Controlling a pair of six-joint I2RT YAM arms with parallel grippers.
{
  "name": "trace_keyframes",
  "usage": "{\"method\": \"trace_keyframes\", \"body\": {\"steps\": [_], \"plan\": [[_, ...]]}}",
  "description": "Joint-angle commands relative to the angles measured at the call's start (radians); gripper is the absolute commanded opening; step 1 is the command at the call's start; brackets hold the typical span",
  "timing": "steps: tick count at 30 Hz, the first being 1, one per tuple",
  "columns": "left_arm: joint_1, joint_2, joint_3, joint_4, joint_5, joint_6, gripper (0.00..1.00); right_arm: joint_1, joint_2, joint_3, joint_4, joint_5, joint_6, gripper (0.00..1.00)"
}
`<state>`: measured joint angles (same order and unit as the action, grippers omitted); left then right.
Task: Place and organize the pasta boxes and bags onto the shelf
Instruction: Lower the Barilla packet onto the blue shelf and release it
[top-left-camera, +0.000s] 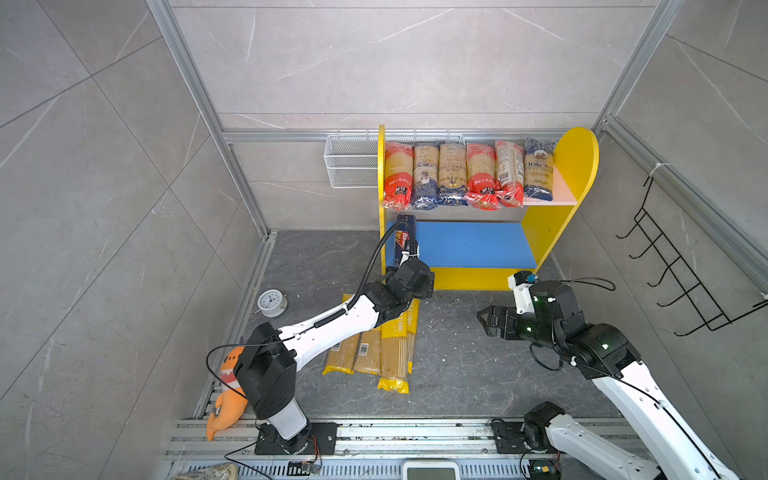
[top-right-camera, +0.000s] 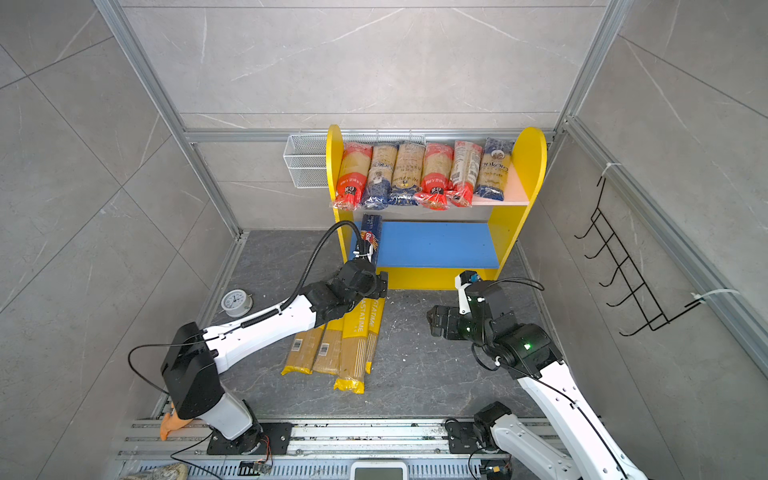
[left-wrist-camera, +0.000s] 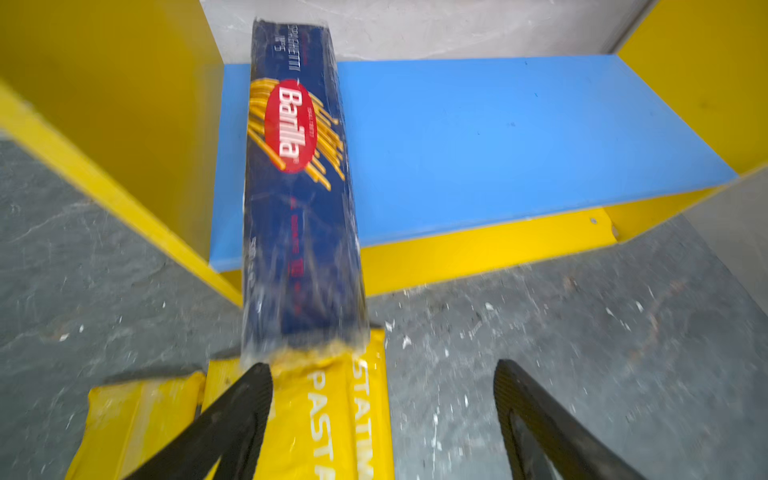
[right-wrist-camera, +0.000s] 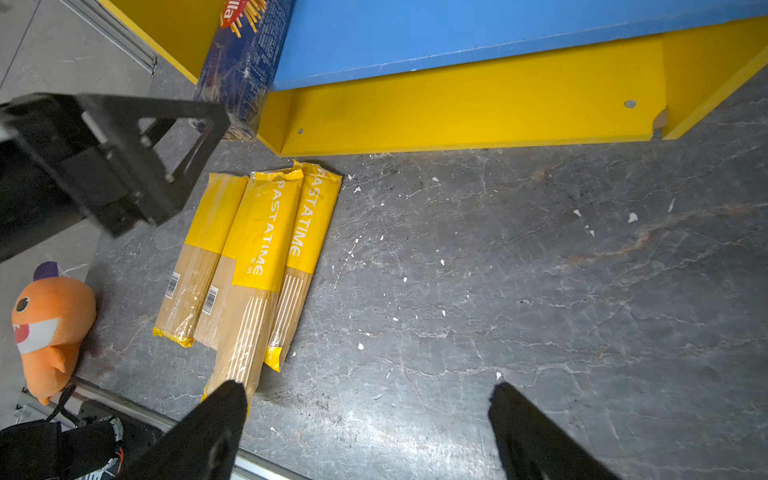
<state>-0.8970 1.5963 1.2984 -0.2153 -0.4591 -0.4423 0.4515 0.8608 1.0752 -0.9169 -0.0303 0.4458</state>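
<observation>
Fingers (left-wrist-camera: 232, 419) of my left claw (left-wrist-camera: 382, 368) stand spread wider than the box (left-wrist-camera: 299, 187), gripping nothing; one tip may graze its end, but blur hides that. Box lies along the left edge of the shelf's (top-left-camera: 544, 232) blue board (top-left-camera: 473, 245), overhanging the front. Six bags (top-left-camera: 453, 174) line the pink board (top-left-camera: 561, 187). Four packs (top-left-camera: 392, 357) lie on the table (top-left-camera: 457, 374). My right claw (right-wrist-camera: 365, 388) gapes empty over the table.

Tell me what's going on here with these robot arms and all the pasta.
The robot is stocking a small shelf with pasta. Six bags line its upper board. The left tool is open just in front of a dark-blue box on the blue lower board, its near end sticking out past the front. Yellow packs lie on the table in front. The right tool hangs open over the table.
</observation>
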Motion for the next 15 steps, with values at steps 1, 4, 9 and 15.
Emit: {"method": "trace_keyframes", "body": {"steps": [1, 4, 9, 15], "plan": [[-0.001, -0.114, -0.049, -0.005, 0.016, -0.015, 0.86, 0.005, 0.0, -0.014, -0.007, -0.017, 0.045, 0.95], [-0.018, -0.2, -0.101, -0.056, 0.01, -0.024, 0.86, 0.007, -0.003, -0.048, 0.021, -0.043, 0.078, 0.95], [-0.043, -0.367, -0.216, -0.134, -0.049, -0.058, 0.86, 0.028, 0.018, -0.113, 0.091, -0.095, 0.132, 1.0], [-0.043, -0.575, -0.39, -0.211, -0.11, -0.138, 0.86, 0.15, 0.084, -0.136, 0.152, -0.045, 0.186, 1.0]]}}
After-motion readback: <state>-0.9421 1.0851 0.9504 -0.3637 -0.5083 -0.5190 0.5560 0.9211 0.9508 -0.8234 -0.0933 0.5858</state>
